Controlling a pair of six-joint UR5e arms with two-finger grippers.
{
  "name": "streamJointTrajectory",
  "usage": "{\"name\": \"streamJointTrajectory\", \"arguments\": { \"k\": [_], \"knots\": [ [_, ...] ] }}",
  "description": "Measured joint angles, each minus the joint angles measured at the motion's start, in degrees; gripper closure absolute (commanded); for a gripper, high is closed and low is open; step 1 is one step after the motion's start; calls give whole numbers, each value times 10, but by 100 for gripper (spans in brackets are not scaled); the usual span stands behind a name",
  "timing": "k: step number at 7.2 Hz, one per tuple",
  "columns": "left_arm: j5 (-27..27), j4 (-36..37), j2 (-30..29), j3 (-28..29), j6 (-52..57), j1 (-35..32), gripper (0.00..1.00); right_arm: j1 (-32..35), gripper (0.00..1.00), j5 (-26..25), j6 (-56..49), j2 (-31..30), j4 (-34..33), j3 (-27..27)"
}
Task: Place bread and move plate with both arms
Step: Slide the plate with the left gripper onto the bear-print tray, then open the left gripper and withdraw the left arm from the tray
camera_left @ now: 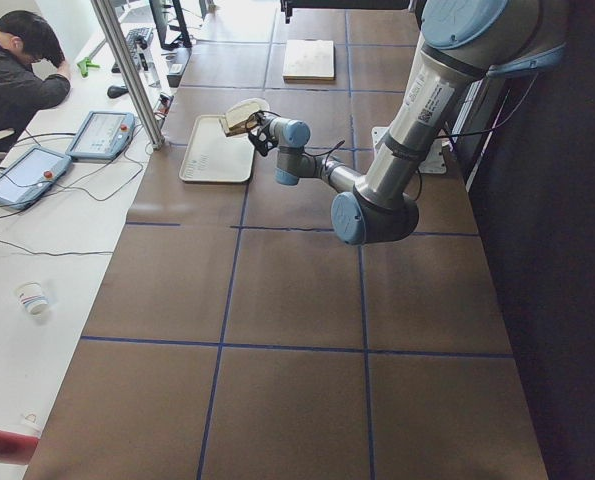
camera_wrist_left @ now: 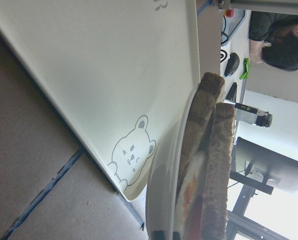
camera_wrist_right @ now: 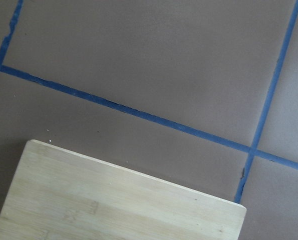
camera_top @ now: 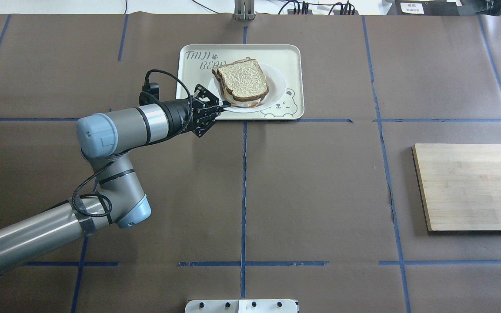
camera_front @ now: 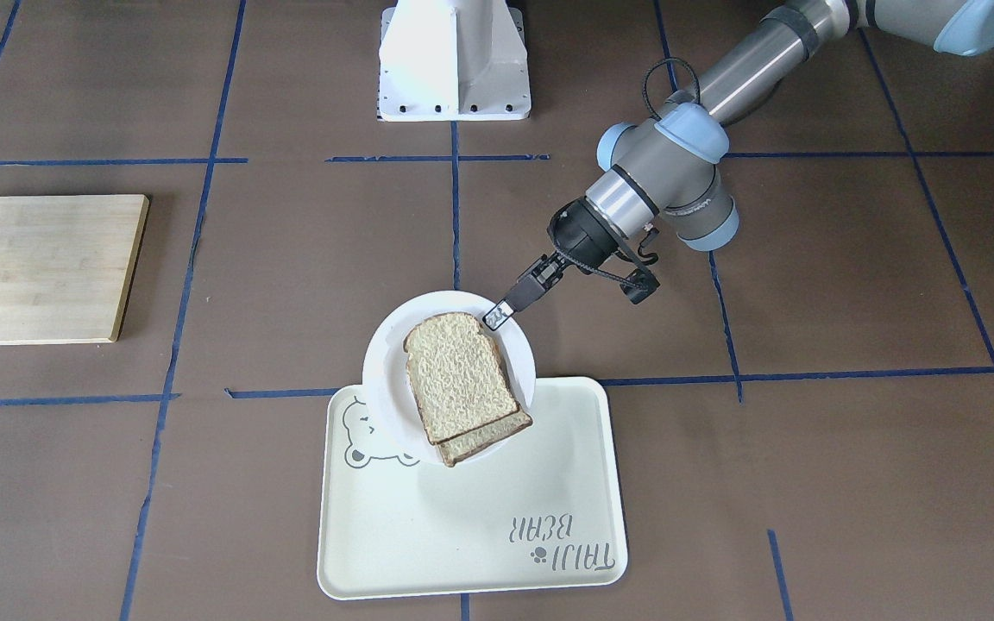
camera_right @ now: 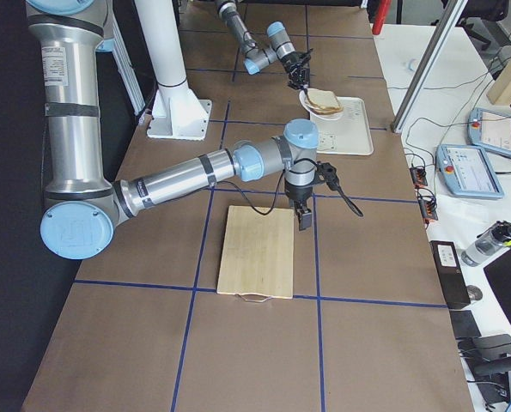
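Observation:
The white plate carries a stacked sandwich: the top bread slice on a second slice, with something pale and reddish between them in the left wrist view. My left gripper is shut on the plate's rim and holds it just above the cream bear tray, at the tray's robot-side edge. It also shows in the overhead view, with the plate and bread. My right gripper hovers over the far edge of the wooden board; I cannot tell if it is open.
The wooden board lies on the robot's right side of the brown table. The tray sits at the far middle. The white pedestal base stands at the robot's edge. An operator sits beyond the table's far side.

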Motion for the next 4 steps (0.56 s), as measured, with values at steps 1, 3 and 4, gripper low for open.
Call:
{"name": "streamJointTrajectory", "arguments": {
  "k": [1,3,4],
  "knots": [
    [19,-2,-16,35,-4,-1,100,21,0,21,-26,-3,-1,-13],
    [44,-2,-58,121,-6,-5,100,42,0,56,-38,-25,-4,-20],
    [47,-2,-77,157,-6,-9,99,48,0,62,-39,-34,-4,-20]
  ]
}}
